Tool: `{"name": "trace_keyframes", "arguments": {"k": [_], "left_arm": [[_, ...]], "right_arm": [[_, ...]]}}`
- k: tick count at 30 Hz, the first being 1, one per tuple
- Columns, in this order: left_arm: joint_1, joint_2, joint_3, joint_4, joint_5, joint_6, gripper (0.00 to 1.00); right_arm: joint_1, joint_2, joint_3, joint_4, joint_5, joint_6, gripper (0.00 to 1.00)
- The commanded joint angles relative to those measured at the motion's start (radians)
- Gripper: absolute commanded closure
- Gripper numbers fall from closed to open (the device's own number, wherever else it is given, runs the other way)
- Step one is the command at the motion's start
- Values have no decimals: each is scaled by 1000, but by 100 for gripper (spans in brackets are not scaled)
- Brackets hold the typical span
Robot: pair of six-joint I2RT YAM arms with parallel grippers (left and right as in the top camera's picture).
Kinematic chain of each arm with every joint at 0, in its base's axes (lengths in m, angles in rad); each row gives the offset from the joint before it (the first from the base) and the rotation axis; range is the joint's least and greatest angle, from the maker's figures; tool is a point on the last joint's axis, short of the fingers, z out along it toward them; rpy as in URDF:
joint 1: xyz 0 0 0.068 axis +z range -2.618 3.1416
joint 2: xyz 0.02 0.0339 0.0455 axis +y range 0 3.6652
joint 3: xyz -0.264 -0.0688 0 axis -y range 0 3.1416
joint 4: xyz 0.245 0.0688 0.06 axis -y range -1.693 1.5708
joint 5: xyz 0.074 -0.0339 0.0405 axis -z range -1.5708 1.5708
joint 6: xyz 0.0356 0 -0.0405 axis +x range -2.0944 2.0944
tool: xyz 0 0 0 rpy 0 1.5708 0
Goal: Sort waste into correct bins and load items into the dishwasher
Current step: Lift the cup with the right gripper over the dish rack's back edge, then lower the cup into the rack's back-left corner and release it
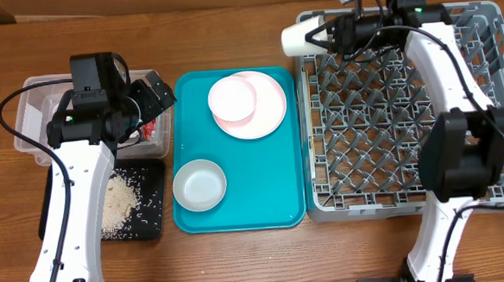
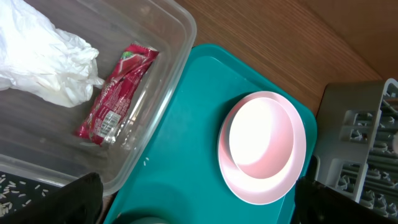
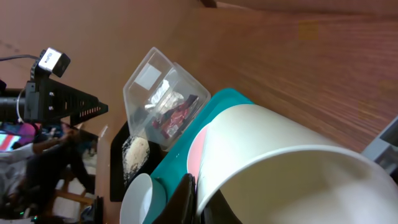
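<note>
My right gripper (image 1: 320,36) is shut on the small white cup (image 1: 296,38) and holds it on its side over the far left corner of the grey dish rack (image 1: 382,143). The cup (image 3: 280,162) fills the lower right of the right wrist view. My left gripper (image 1: 157,96) is open and empty, above the right edge of the clear tub (image 1: 31,109). The tub holds the white tissue (image 2: 37,56) and the red wrapper (image 2: 115,93). Rice scraps (image 1: 119,200) lie on the black tray (image 1: 152,217). The small white bowl (image 1: 232,99) sits on the pink plate (image 1: 268,114). The larger bowl (image 1: 200,184) sits nearer.
The plate and both bowls rest on a large teal serving tray (image 1: 267,188) between the bins and the rack. The rack's upright pegs fill its base. Bare wooden table lies in front of and behind the tray.
</note>
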State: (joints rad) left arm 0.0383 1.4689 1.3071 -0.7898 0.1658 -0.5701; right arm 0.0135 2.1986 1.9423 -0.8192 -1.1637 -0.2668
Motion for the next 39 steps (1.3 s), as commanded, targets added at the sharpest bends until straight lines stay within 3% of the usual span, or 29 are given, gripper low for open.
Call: {"name": "trace_keyframes", "arguments": {"k": [1,23,39], "left_arm": [[1,-10,16,1,10,6,0],[1,-10,16,1,10,6,0],[1,-10,16,1,10,6,0]], "right_arm": [[-5,39,0,26,-84,-25,96],[-16,103,0,40,0,-26,96],[-13,115,-1,67,-96,-25,96]]}}
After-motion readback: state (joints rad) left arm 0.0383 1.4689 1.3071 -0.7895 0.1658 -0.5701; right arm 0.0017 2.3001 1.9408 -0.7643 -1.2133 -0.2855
